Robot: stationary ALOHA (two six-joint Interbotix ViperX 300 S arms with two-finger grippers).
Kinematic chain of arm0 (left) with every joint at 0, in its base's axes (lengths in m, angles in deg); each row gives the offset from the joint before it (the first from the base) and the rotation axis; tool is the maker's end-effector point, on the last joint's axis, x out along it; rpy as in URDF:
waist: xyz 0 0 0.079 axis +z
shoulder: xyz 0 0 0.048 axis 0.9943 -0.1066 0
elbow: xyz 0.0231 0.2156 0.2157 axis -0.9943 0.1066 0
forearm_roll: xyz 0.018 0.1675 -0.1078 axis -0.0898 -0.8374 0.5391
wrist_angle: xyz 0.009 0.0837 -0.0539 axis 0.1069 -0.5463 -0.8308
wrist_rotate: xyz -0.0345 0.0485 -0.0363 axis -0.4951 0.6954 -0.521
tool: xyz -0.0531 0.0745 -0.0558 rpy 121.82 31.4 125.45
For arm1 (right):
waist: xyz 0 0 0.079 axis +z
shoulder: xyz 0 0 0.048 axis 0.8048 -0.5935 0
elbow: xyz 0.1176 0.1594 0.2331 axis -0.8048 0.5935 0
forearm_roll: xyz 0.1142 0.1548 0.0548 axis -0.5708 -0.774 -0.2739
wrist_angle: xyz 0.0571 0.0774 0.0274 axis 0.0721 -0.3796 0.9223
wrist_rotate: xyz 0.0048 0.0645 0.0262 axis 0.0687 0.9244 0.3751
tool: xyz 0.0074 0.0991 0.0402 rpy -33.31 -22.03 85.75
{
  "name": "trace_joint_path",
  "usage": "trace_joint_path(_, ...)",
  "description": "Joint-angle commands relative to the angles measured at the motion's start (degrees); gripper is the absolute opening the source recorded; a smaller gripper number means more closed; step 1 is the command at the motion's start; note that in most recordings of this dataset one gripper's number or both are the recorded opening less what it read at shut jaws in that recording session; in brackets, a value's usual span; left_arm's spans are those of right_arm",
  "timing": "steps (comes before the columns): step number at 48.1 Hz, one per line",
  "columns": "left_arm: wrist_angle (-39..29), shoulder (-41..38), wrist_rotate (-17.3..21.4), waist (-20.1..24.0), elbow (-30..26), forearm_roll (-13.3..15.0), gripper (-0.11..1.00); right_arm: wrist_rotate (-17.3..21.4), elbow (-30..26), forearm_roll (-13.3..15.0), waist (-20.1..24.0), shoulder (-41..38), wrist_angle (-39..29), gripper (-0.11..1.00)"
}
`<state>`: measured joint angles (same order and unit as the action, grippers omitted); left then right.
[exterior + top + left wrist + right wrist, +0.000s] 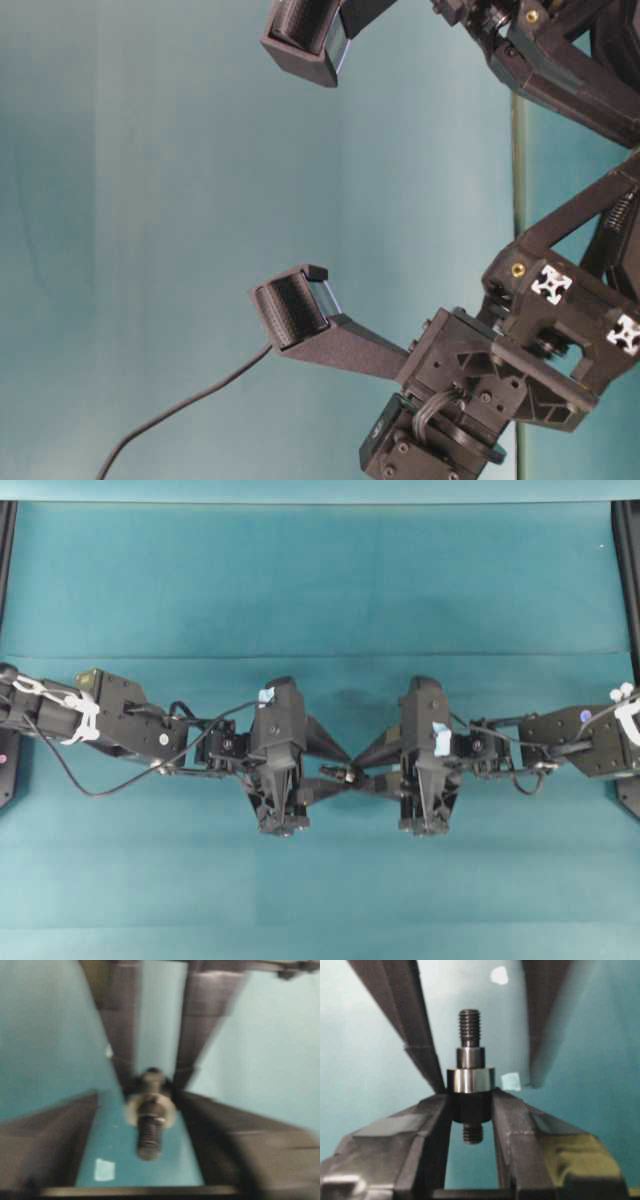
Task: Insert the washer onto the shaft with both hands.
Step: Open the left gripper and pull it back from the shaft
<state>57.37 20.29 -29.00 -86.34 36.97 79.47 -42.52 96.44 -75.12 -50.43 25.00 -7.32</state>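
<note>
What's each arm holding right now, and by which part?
Right gripper: shut on the shaft, clamped at its thick lower body just under the washer, which sits on the shaft. Left gripper: jaws spread apart, holding nothing.

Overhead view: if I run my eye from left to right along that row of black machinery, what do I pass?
Left arm → left gripper → shaft, small and dark, where the fingertips meet → right gripper → right arm. All sit over the teal table.
</note>
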Motion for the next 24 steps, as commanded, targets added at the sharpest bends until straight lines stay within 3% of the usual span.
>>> trace_joint_path(1, 0.1, 1.8, 0.2, -0.4, -0.9, -0.2, 0.89, 0.3, -1.1, -0.2, -0.6, 0.6, 0.6, 0.00)
trace_joint_path(24, -3.2, 4.7, 1.0, -0.4, -0.4, -0.2, 0.85, 0.2, -1.1, -0.2, -0.6, 0.6, 0.4, 0.00)
